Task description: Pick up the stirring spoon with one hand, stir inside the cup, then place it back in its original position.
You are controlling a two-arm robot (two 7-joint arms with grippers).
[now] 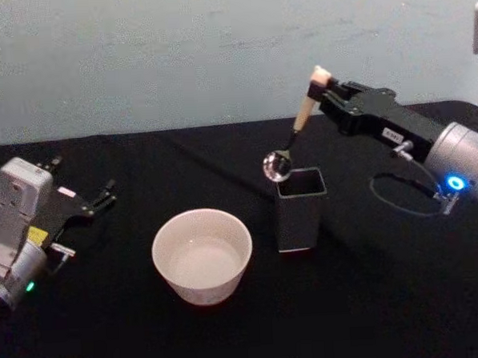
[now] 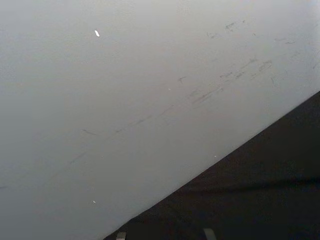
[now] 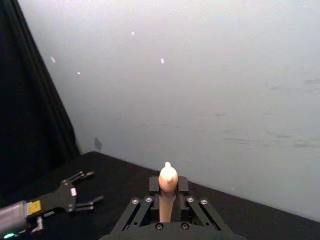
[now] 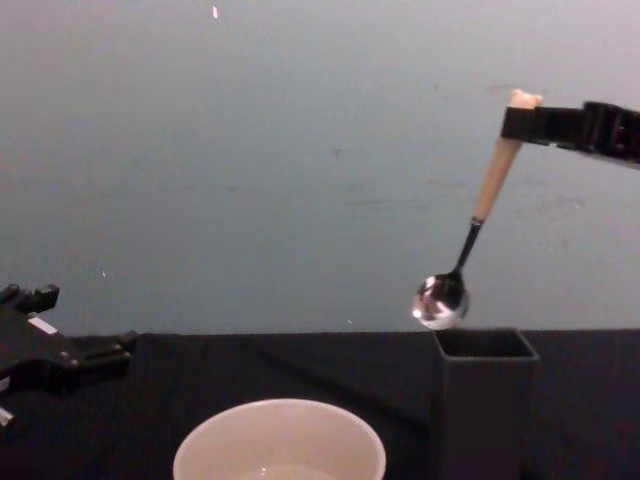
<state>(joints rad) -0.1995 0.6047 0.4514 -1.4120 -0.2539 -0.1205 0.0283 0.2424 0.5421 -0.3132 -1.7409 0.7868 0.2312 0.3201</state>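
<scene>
My right end effector (image 1: 322, 86) grips the stirring spoon (image 1: 298, 124) just above its holder (image 1: 299, 216); the cup (image 1: 198, 292) is stirred and only replacing remains, my left end effector (image 1: 109, 194) parked, spread and empty.

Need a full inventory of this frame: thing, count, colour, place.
stirring spoon: 1, beige handle, dark neck, steel bowl; held in the air, tilted, bowl just above the holder's rim
cup: 1, cream-white; on the table, centre, to the left of the holder
holder: 1, dark grey, square; upright on the table, right of the cup
table: 1, black cover; across the foreground
wall: 1, pale grey-blue; behind the table
left gripper: 1, black fingers, open; low at the table's left, apart from everything
right gripper: 1, black; raised at the right, shut on the spoon's handle top
</scene>
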